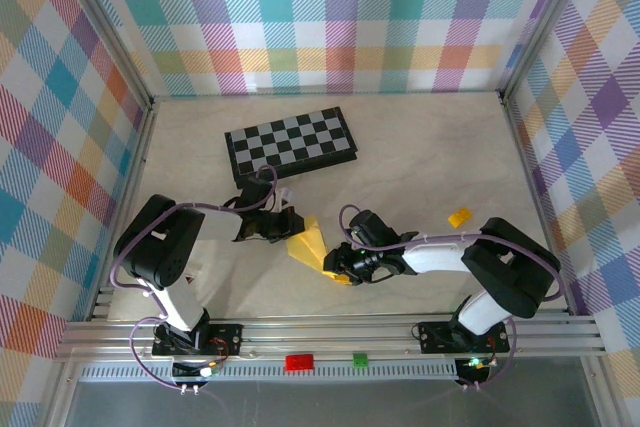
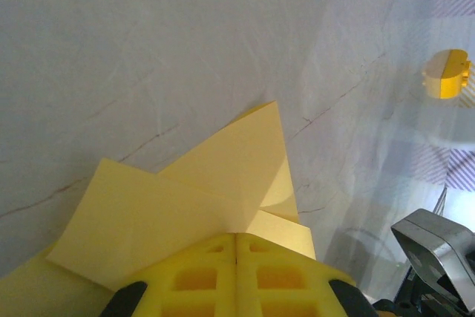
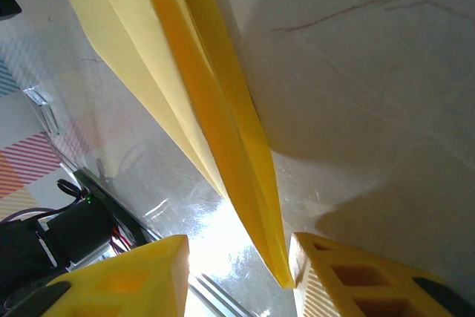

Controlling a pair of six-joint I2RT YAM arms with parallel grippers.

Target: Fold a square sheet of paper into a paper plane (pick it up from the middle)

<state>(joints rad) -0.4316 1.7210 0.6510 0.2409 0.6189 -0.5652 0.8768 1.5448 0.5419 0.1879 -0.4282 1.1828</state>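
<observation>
Paper plane (image 2: 223,176) sits clamped in my left gripper (image 2: 236,249) as anchor, I judge; right gripper (image 3: 237,249) straddles its tip, jaws apart

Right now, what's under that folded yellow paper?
Pale table, with the yellow paper casting a shadow on it. The spot beneath the paper's held end is hidden by the left pincer.

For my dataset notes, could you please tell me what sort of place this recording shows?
Probably a robot lab test cell: a pale tabletop walled by plaid panels, an aluminium rail along its near edge, and a chessboard and folded yellow paper as props.
</observation>
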